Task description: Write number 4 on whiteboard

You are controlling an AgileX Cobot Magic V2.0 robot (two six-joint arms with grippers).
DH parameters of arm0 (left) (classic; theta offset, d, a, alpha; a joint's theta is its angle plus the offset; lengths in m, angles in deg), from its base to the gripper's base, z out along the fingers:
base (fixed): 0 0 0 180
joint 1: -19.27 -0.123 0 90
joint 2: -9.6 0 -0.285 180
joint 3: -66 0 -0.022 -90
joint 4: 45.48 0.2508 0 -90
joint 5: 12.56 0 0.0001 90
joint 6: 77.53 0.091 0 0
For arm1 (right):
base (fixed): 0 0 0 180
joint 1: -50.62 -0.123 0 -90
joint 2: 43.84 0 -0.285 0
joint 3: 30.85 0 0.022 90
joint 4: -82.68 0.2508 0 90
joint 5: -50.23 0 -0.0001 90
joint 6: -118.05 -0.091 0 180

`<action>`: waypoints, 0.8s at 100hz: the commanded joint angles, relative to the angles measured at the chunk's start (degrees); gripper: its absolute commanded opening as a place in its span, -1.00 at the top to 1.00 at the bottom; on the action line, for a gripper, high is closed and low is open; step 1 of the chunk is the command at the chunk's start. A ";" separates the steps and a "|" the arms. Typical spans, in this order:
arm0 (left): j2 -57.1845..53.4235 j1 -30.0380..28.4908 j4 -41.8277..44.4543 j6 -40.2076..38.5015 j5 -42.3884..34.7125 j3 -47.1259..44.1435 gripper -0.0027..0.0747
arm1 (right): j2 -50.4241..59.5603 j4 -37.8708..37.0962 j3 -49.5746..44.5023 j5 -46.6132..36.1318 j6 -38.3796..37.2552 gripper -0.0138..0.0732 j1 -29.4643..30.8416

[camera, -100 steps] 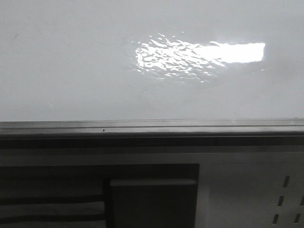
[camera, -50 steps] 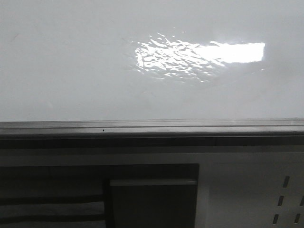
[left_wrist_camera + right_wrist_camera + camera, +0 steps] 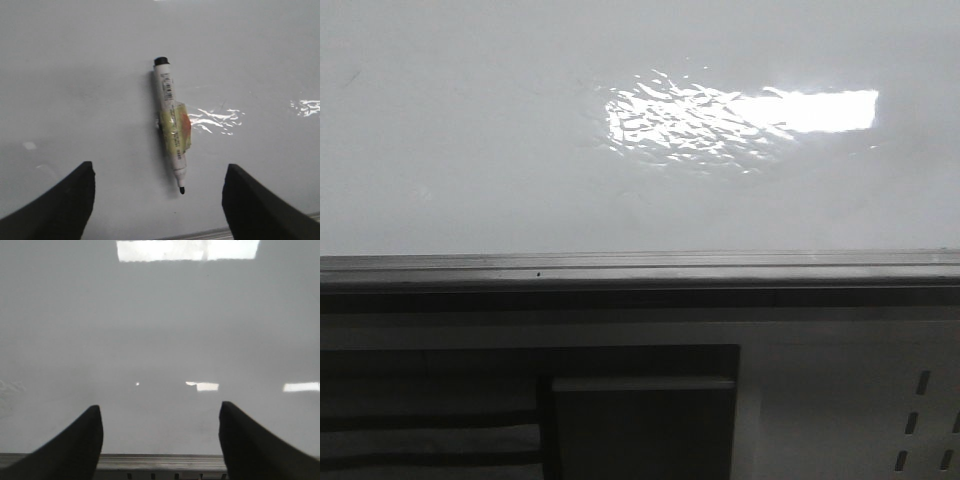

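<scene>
The whiteboard (image 3: 470, 150) is a large glossy white board with a rippled glare patch and a grey edge rail (image 3: 640, 268). No number 4 shows on it in any view. In the left wrist view a white marker (image 3: 171, 126), wrapped in yellowish tape, uncapped with its black tip toward the fingers, lies flat on the whiteboard (image 3: 75, 90). My left gripper (image 3: 158, 192) is open, above the board, its fingers apart on either side of the marker's tip, not touching it. My right gripper (image 3: 160, 432) is open and empty over the whiteboard (image 3: 160, 330) near its edge rail (image 3: 160, 461).
Below the rail in the front view is a pale panel with slots (image 3: 920, 420) at the right and a dark recess with a grey box (image 3: 642, 420). Neither arm shows in the front view.
</scene>
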State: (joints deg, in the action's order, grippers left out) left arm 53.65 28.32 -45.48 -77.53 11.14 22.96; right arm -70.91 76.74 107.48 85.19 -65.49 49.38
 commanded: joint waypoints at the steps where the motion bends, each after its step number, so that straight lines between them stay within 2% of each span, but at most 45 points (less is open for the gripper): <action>1: 4.55 1.89 -0.60 0.00 -7.54 1.98 -0.33 | -1.07 -0.92 2.00 -4.80 0.28 -0.34 0.42; 43: 23.42 2.83 -0.60 0.00 -20.63 2.08 -0.01 | -1.07 -0.92 2.00 -4.18 0.28 -0.34 0.42; 80: 28.99 2.83 -0.60 0.00 -23.70 2.08 0.35 | -1.07 -0.92 2.00 -3.96 0.28 -0.34 0.42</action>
State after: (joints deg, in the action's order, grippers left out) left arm 82.53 30.72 -45.48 -77.53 -7.99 23.05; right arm -70.91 76.74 107.48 85.39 -65.49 49.38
